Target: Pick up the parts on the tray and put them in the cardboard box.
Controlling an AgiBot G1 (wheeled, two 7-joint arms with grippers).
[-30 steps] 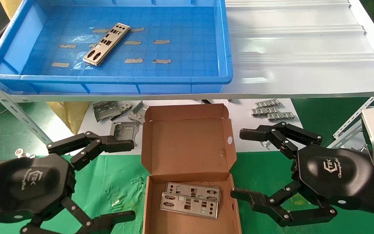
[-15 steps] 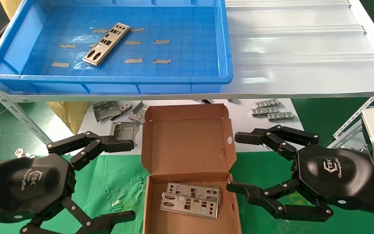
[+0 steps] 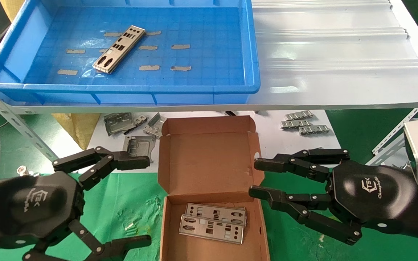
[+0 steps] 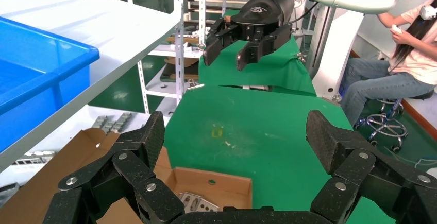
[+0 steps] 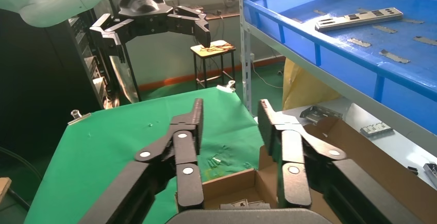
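Blue tray [image 3: 252, 54] up on the far shelf [image 3: 339, 54], left side. One silver part [image 3: 119, 49] lying slanted on the tray floor, among bits of tape [image 3: 180, 46]. Open box [image 3: 209, 181] near and in the middle, on the green surface [image 3: 129, 203]. Two more parts [image 3: 214, 222] flat inside the box, one partly over the other. Left tool [image 3: 142, 201] left of the box, fingers wide apart, holding nothing. Right tool [image 3: 258, 179] at the right edge of the box, fingers a little apart, holding nothing. Grey frames [image 3: 129, 127] and ribbed strips [image 3: 305, 123] under the shelf.
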